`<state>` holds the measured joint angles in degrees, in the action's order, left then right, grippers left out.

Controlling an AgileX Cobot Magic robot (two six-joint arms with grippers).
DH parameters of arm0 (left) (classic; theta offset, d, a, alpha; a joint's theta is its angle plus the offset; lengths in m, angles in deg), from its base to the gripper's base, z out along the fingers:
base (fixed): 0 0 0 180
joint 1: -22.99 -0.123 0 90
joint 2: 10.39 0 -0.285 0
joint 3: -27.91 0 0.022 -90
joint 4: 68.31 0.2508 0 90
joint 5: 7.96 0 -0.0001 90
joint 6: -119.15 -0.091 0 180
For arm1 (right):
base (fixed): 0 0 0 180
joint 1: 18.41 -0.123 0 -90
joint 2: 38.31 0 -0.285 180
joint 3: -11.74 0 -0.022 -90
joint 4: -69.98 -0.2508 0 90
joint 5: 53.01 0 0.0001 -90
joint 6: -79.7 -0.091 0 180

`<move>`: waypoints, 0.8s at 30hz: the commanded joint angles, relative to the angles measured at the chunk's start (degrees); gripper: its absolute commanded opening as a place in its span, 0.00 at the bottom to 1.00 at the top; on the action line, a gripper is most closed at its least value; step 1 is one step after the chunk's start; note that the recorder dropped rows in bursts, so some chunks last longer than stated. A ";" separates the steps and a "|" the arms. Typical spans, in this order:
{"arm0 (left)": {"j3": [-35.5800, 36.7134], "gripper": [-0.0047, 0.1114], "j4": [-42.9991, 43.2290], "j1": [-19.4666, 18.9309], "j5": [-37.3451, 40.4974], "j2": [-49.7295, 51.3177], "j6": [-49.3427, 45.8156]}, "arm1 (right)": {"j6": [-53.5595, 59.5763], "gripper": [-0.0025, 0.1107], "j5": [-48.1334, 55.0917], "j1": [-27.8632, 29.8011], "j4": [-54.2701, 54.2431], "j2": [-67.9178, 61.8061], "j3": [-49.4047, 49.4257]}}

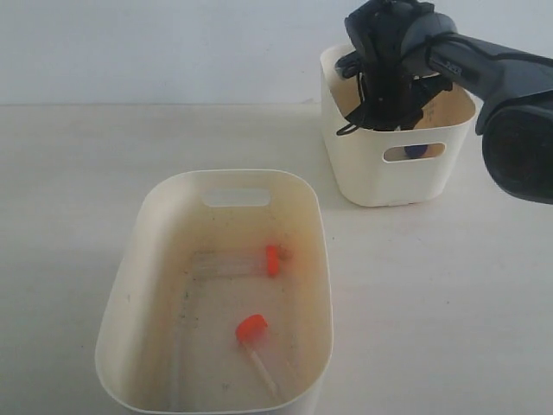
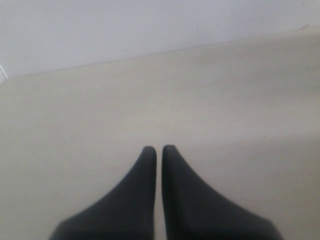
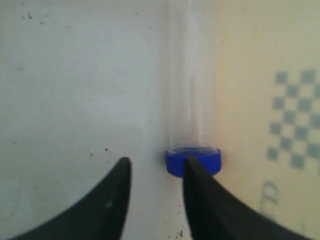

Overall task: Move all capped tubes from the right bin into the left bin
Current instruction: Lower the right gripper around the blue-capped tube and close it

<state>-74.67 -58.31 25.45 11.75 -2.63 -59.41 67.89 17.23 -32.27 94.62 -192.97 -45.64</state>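
1. The left bin (image 1: 285, 194) stands nearest. One orange-capped tube (image 1: 259, 350) lies on the front of its speckled floor, and a second orange-capped tube (image 1: 238, 262) lies further back, apart from the first.
2. Behind it and to the right, the right bin (image 1: 371, 177) has the right gripper (image 3: 156, 165) reaching down inside.
3. Its jaws stand parted with nothing between them. One finger (image 3: 200, 200) sits right at the cap of a blue-capped tube (image 3: 192, 100) on the bin floor; contact is unclear.
4. The left gripper (image 2: 159, 148) is clenched and empty over the table (image 2: 225, 100).
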 commanded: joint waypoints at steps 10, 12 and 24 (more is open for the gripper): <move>-0.21 0.08 0.09 0.08 -0.23 0.03 0.54 | -4.26 0.76 -0.28 0.70 0.38 -1.79 -0.01; -0.21 0.08 0.09 0.08 -0.23 0.03 0.54 | -4.26 0.76 -0.28 0.70 0.51 -2.26 -0.01; -0.21 0.08 0.09 0.08 -0.23 0.03 0.54 | -6.42 0.70 -0.28 0.70 2.03 -5.03 -0.01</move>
<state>-74.67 -58.31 25.45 11.75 -2.63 -59.41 62.88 16.79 -32.10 96.19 -195.97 -46.24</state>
